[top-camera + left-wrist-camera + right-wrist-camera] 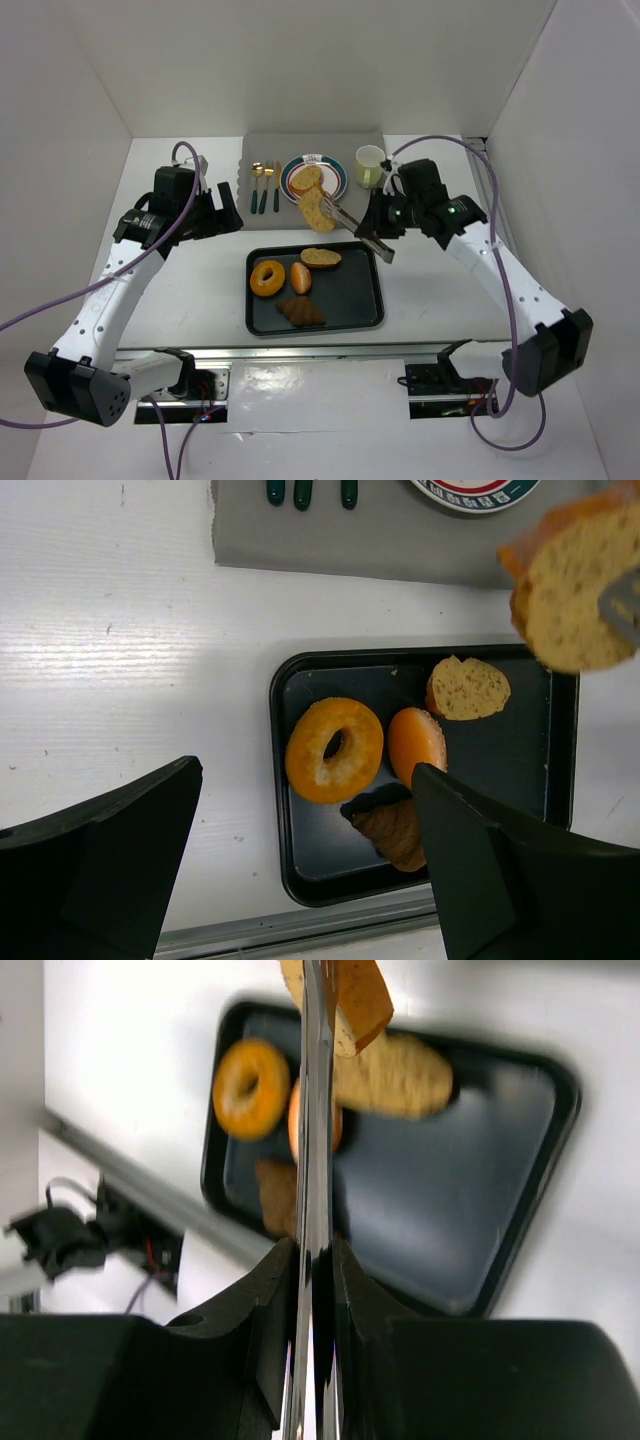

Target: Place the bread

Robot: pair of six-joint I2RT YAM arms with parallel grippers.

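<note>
A black tray (365, 325) lay between the arms, carrying four pastries: one doughnut (267, 277), one orange bun (301, 278), one seeded bread piece (321, 258) and one croissant (300, 312). Beyond it, a gray mat (250, 150) held one plate (334, 180) with a bread piece (308, 178) on it and three green-handled pieces of cutlery (266, 190); one mug (370, 165) stood just beside the plate. The right gripper (313, 1255) had its fingers pressed together on metal tongs (355, 225), which pinched the bread slice (318, 210) in the air between plate and tray. The left gripper (230, 213) hung over bare table left of the tray, fingers spread wide and holding nothing.
</note>
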